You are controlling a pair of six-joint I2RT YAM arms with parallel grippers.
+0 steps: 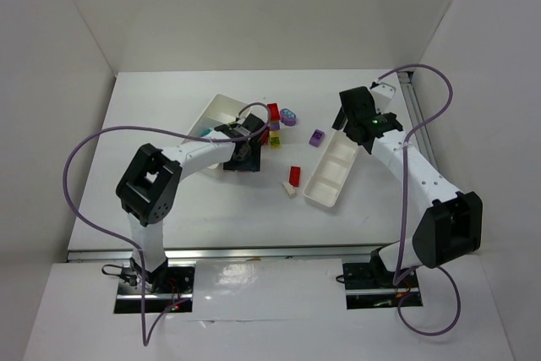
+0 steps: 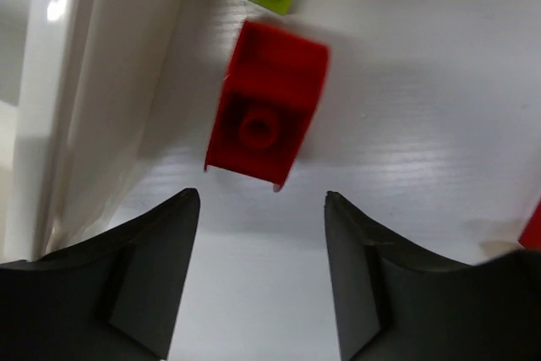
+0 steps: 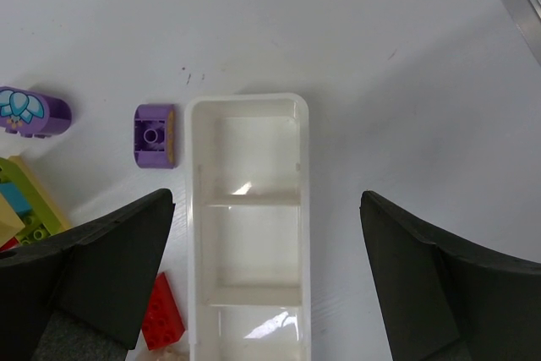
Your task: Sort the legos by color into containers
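Red brick [image 2: 266,103]: lying loose on the table [image 2: 406,82].
Left gripper [image 2: 261,196]: hovering just short of it, jaws spread, gripping nothing.
Right gripper [image 3: 266,200]: hanging wide open above the long tray [image 3: 247,101].

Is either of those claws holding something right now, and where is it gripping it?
Nothing is held. The left gripper is open, with a red lego lying just beyond its fingertips. The right gripper is open above the three-compartment tray.

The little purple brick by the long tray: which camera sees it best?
Right wrist view: the purple brick is big and sharp, beside the long tray. The top view shows it tiny. The left wrist view misses it.
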